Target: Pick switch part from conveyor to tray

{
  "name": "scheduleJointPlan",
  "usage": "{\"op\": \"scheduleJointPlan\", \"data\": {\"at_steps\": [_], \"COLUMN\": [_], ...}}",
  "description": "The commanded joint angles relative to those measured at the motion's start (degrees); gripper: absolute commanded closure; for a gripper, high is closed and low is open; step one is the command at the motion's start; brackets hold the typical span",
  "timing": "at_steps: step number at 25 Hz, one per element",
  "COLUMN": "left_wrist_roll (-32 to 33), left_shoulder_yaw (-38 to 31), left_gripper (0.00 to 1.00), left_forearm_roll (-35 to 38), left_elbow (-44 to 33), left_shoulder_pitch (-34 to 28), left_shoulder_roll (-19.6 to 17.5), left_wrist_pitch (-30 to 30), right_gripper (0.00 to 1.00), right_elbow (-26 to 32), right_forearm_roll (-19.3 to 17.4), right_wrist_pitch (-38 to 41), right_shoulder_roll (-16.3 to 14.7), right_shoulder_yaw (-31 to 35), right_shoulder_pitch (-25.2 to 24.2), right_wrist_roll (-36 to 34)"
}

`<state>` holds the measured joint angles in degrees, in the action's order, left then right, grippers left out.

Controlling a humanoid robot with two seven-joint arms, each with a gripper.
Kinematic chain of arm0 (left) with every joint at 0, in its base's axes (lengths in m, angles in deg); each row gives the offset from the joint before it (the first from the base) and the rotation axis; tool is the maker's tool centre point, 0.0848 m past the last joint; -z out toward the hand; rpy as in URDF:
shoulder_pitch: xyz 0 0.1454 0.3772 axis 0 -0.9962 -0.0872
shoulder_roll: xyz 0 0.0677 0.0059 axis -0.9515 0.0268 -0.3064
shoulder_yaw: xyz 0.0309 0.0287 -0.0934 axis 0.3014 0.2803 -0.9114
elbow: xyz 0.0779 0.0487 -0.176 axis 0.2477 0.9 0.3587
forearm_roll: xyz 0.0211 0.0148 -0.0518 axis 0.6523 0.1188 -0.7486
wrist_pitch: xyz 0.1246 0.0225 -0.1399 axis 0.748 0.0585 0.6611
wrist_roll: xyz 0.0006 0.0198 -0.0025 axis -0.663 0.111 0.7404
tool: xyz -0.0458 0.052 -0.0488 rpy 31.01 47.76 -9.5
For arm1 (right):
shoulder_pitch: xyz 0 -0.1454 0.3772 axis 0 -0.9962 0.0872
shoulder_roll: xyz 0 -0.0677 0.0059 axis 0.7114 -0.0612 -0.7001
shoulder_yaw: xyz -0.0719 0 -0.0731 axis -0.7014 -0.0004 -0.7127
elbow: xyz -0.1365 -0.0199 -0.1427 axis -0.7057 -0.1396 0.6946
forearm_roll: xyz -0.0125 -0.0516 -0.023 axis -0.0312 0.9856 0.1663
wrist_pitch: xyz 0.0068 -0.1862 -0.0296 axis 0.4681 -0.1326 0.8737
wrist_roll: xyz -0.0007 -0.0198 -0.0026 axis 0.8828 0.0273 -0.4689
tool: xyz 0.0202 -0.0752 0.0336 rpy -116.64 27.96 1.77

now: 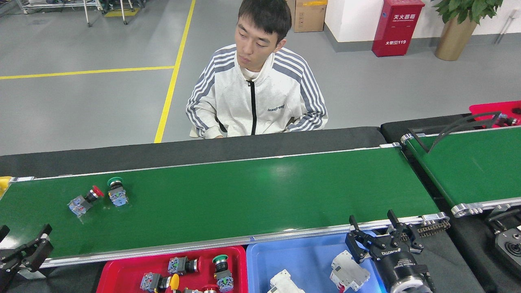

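Left pincer [25,251] sits at the belt's [252,195] near-left corner, over the front rail, dark fingers spread, holding nothing. Just beyond it, on the belt's left part, lie two switch parts: the red-cap switch [84,200] on its side, cap pointing right, and the green-cap switch [117,192] just right of it, also on its side, cap pointing to the back. The two are close but w/ a small gap; can't tell if any edge touches. Rest of the belt is bare green w/ glare spots.

Below the belt's front rail, left of centre, the red tray [122,270] holds several switches: one w/ red cap, one green cap, one yellow, more cut off at the frame bottom. Right of it, touching side by side, the blue tray [293,254] holds white blocks [349,270].

A person [256,93] in a striped white jacket sits behind the belt, beyond the black desk [163,152] edge, about mid-belt.

Right pincer [380,234] hangs over the blue tray's right end, just in front of the belt's rail, fingers spread, empty. Second belt [472,167] w/ a black guide bar lies off the main belt's right end.
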<state>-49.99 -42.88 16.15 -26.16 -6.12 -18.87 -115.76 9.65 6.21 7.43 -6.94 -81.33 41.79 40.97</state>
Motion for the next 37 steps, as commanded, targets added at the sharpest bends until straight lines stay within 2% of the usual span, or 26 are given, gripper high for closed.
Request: {"op": "scheduleJointPlan", "data": {"at_steps": [1, 6, 9, 13, 18, 24, 29, 34, 37], "left_wrist_roll": [-0.5, -0.5, -0.8, -4.8, -5.9, -5.9, -5.9, -5.9, -5.9], "left_shoulder_yaw": [0.5, 1.7, 3.0, 6.6, 9.6, 9.6, 9.4, 9.4, 9.2], "left_gripper": [0.0, 0.0, 0.0, 0.0, 0.01, 0.15, 0.35, 0.36, 0.36], "left_forearm_roll": [-1.0, -0.8, -0.4, -0.4, -0.4, -0.4, -0.6, -0.8, -0.9], "left_elbow": [1.8, 5.4, 10.5, 16.5, 22.0, 22.2, 22.2, 20.6, 15.5], "left_shoulder_pitch": [2.1, 2.7, 5.1, 7.4, 10.8, 11.6, 11.7, 11.7, 11.1], "left_shoulder_roll": [-1.2, -1.4, -1.7, -4.1, -4.7, -3.9, -2.5, -1.8, -1.7], "left_wrist_pitch": [-4.2, -3.5, 1.0, 5.5, 15.6, 20.2, 20.4, 19.6, 15.9], "right_gripper": [0.0, 0.0, 0.0, 0.0, 0.0, 0.0, 0.0, 0.0, 0.0], "right_elbow": [0.8, 0.8, 0.6, 0.3, 0.1, -0.2, -0.3, -0.3, -0.3], "right_forearm_roll": [0.0, 0.0, 0.0, 0.0, 0.0, 0.0, 0.0, 0.0, 0.0], "right_wrist_pitch": [0.2, 0.9, 1.3, 2.6, 4.1, 4.9, 4.9, 4.7, 4.6], "right_shoulder_roll": [-0.1, -0.1, -0.1, -0.1, 0.0, 0.0, 0.0, 0.0, 0.1], "right_shoulder_yaw": [0.1, -1.2, -2.2, -3.7, -5.0, -5.4, -5.4, -5.3, -4.9], "right_shoulder_pitch": [0.8, 1.3, 1.6, 2.2, 2.5, 2.5, 2.5, 2.5, 2.5], "right_wrist_roll": [-0.4, -0.5, -0.5, -0.5, -0.5, -0.5, -0.5, -0.5, -0.4]}}
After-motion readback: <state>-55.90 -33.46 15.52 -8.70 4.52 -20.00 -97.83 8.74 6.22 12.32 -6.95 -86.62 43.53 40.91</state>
